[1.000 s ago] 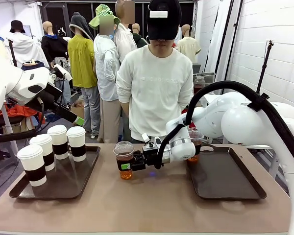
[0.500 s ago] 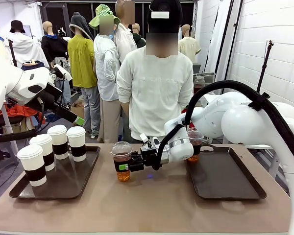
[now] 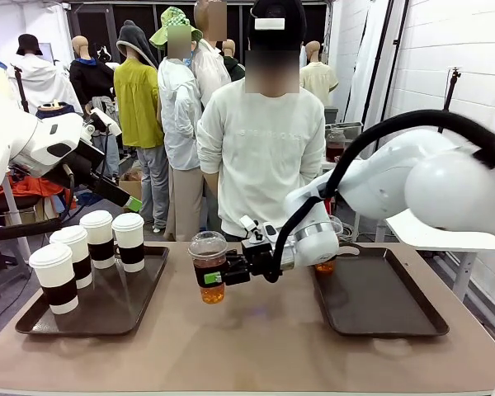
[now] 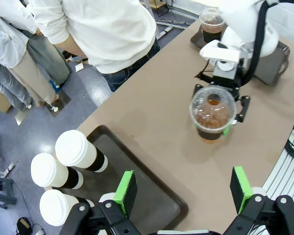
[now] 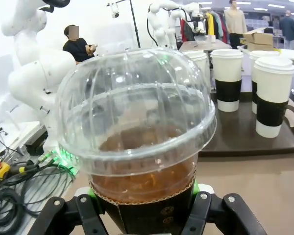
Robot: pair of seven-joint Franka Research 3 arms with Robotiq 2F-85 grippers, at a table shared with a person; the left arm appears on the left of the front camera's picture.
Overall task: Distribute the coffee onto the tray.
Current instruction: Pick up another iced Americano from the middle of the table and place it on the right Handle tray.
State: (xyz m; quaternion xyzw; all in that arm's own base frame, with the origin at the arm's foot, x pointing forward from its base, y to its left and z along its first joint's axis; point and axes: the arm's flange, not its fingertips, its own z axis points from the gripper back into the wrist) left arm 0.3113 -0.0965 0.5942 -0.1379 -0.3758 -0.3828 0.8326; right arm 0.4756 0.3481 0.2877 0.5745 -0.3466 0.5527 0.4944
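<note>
- Front view: the right gripper [image 3: 217,276] reaches across the middle of the table [image 3: 256,346], jaws clamped on the sleeve of a clear dome-lidded iced coffee [image 3: 208,266]. The cup sits upright at the fingertips; its base looks slightly off the tabletop, though that is hard to tell.
- Front view: behind the right arm's wrist, a second iced coffee [image 3: 326,265] stands at the far-left corner of the right tray [image 3: 379,301], mostly hidden by the arm.
- Front view: out beyond the held cup, on the side away from the right arm, the left tray [image 3: 107,307] carries four white paper cups [image 3: 100,238] with dark bands and white lids, standing in a cluster toward its far-left part.
- Front view: a person in a white top stands at the far edge of the table, arms behind the back.
- Left wrist view: the left gripper [image 4: 183,189] hangs high above the table, green pads spread wide with nothing between them. Below and just ahead of its fingers lies the left tray's corner; three paper cups show off to one side. Farther ahead the right gripper holds the domed cup.
- Right wrist view: the domed cup rises from between the right gripper's fingers [image 5: 206,215], which press both sides of its dark sleeve. Beyond it, paper cups stand on the left tray.
</note>
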